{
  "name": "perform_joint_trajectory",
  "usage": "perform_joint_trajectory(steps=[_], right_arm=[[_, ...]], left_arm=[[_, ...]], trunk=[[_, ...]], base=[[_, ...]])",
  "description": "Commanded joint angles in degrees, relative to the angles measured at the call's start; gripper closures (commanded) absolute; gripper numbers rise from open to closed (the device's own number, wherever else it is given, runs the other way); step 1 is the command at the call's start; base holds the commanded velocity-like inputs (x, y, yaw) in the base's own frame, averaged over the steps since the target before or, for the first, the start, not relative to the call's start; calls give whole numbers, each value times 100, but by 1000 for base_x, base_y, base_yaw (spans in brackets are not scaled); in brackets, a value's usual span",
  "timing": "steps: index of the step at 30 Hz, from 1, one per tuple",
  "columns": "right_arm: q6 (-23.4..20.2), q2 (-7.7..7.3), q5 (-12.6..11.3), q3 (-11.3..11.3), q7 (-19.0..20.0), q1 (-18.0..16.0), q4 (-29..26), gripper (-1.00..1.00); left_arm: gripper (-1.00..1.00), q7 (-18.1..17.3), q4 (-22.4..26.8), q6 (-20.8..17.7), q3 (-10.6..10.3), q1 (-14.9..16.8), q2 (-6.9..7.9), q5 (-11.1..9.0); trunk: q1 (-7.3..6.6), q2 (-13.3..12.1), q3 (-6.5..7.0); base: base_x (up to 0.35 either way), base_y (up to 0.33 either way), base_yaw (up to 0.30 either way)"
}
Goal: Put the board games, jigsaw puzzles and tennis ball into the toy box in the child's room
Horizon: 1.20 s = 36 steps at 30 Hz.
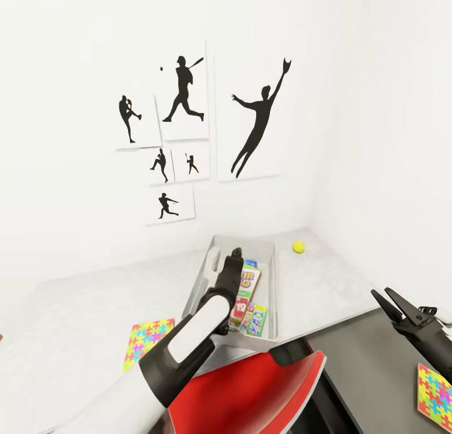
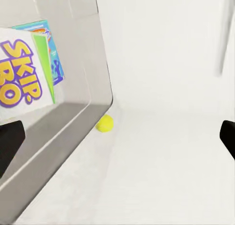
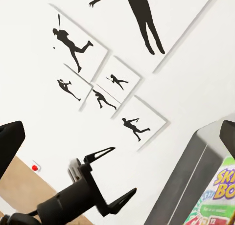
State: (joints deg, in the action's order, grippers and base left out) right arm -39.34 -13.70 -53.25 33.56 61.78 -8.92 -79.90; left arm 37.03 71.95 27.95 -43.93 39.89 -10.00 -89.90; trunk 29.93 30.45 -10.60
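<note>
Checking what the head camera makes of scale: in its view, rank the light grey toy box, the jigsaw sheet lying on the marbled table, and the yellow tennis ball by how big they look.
1. Light grey thin-walled toy box, clearly largest.
2. Bright multicoloured jigsaw sheet on the pale marbled table; it lies nearer the camera, so it may look bigger than it is.
3. Small yellow tennis ball, smallest and farthest back.

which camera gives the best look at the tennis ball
The head view: the tennis ball lies whole on the table, beyond the toy box toward the wall corner. The left wrist view shows the ball too, just past the box's corner, with less of its surroundings.
</note>
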Motion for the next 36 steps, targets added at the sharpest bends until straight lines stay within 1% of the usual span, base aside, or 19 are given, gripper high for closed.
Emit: perform_joint_trajectory(steps=[1, 8, 10, 11, 13, 14, 15, 16, 17, 19, 20, 21, 23, 24, 25, 26, 27, 29, 36], right_arm=[[-39, -1, -28, 1, 1, -3, 1, -100], [-43, -9, -28, 7, 17, -4, 1, -100], [-46, -11, -28, 9, 18, -4, 1, -100], [-45, -15, -28, 9, 18, -5, 1, -100], [-44, -14, -28, 10, 18, -5, 1, -100], [-45, -15, -28, 10, 18, -5, 1, -100], [-46, -16, -28, 10, 18, -5, 1, -100], [-43, -16, -28, 10, 18, -5, 1, -100], [-42, -15, -28, 10, 15, -5, 1, -100], [-40, -12, -28, 10, 12, -5, 1, -100], [-39, -12, -28, 10, 8, -5, 1, -100], [-39, -11, -28, 10, 13, -3, 1, -100], [-39, -11, -28, 8, 16, -2, 1, -100], [-36, -10, -28, 6, 17, -3, 1, -100], [-33, -9, -25, 4, 17, -2, 1, -100], [-32, -6, -23, 3, 18, -2, 1, -100], [-31, -3, -21, 3, 20, -3, 1, -100], [-30, 0, -22, 2, 29, -4, 1, -100], [-30, 36, -19, 1, 46, -4, -7, -100]], left_arm=[[-100, 69, 137, 28, -4, -3, 0, -19], [-100, 140, 1001, -89, 1, -47, 13, -4], [-100, 149, 1219, -496, 44, -48, 474, -8], [-100, 200, 1304, -1065, 175, -45, 863, -9], [-100, 275, 1361, -2170, 668, -44, 1341, -18], [-100, 285, 1369, -2519, 839, -43, 1448, -25], [-100, 298, 1381, -3315, 1231, -45, 1637, -76], [-100, 301, 1387, -4691, 1957, -47, 1850, -360], [-100, 299, 1378, -5682, 2527, -48, 1938, -721], [-100, 305, 1310, -7470, 3807, -52, 2080, -1674], [-100, 308, 1283, -7975, 4354, -70, 2310, -2120], [-100, 284, 1259, -8363, 4774, -225, 2924, -2639], [-100, 222, 1227, -8618, 4895, -600, 3764, -3329], [-100, 190, 1213, -8689, 4916, -806, 4109, -3726], [-100, 168, 1203, -8746, 4930, -1037, 4402, -4113], [-100, 151, 1195, -8783, 4939, -1287, 4635, -4390], [-100, 136, 1190, -8795, 4945, -1527, 4794, -4511], [-100, 119, 1153, -8795, 4958, -1986, 4983, -4511], [-100, 132, 919, -8795, 5072, -2229, 5103, -4511]], trunk=[[3, 9, -11], [3, 9, -11], [3, 9, -11], [3, 9, -11], [3, 9, -11], [3, 9, -11], [3, 9, -11], [3, 9, -11], [3, 9, -11], [3, 9, -11], [3, 9, -11], [3, 9, -11], [3, 9, -11], [3, 9, -11], [3, 9, -11], [3, 9, -11], [3, 9, -11], [3, 9, -11], [3, 9, -11]], base=[[0, 0, 0], [0, 0, 0], [0, 0, 0], [0, 0, 0], [0, 0, 0], [0, 0, 0], [0, 0, 0], [0, 0, 0], [0, 0, 0], [0, 0, 0], [0, 0, 0], [0, 0, 0], [0, 0, 0], [0, 0, 0], [0, 0, 0], [0, 0, 0], [0, 0, 0], [0, 0, 0], [0, 0, 0]])
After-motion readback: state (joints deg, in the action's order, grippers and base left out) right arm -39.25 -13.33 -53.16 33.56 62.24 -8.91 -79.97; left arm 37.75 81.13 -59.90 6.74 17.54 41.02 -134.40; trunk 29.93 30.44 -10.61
